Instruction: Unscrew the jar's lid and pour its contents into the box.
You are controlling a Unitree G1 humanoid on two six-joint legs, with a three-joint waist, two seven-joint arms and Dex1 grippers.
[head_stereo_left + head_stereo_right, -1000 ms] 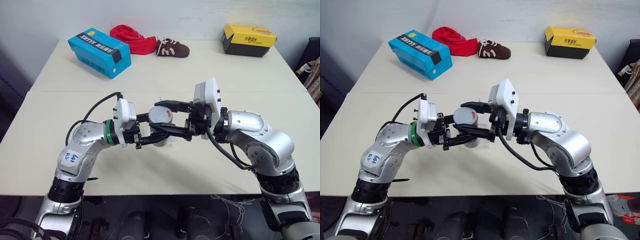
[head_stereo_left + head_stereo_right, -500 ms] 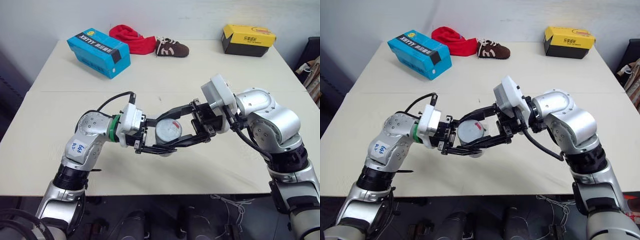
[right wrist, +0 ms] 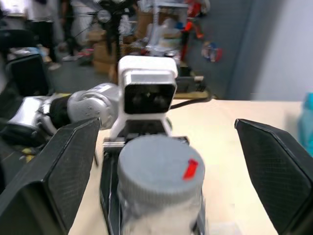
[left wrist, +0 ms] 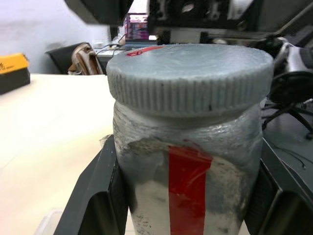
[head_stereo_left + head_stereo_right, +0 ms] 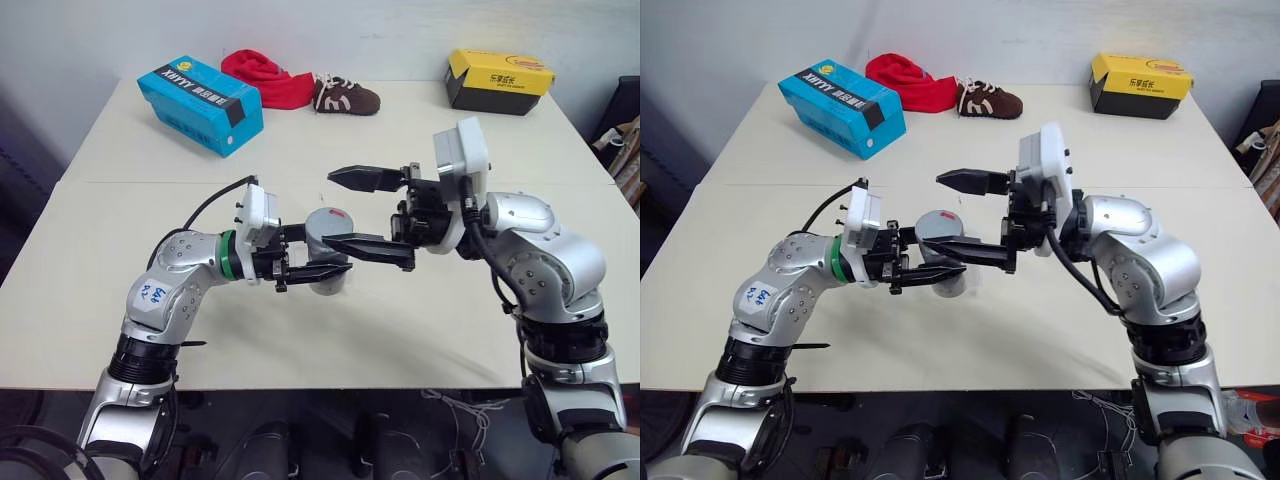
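Observation:
My left gripper (image 5: 333, 256) is shut on the jar (image 5: 326, 262), holding it upright a little above the table. The jar's cloudy wall carries a red strip (image 4: 188, 186). The grey ribbed lid (image 4: 190, 73) sits on its mouth. My right gripper (image 5: 330, 208) stands open, facing the jar from the right. Its fingers (image 3: 54, 181) are spread wide to either side of the lid (image 3: 160, 164), clear of it. The contents are hidden behind the jar's wall. A clear rounded corner of the box (image 4: 46, 223) lies on the table under the jar.
Along the table's far edge are a blue carton (image 5: 200, 103), a red cloth (image 5: 265, 78), a small brown shoe (image 5: 345, 97) and a yellow-and-black carton (image 5: 497, 80). A seam (image 5: 120, 182) crosses the table behind the arms.
My right gripper, shut on the lid before, has opened and its fingers now stand off it. The jar, tilted half a second ago, is back upright in my left gripper.

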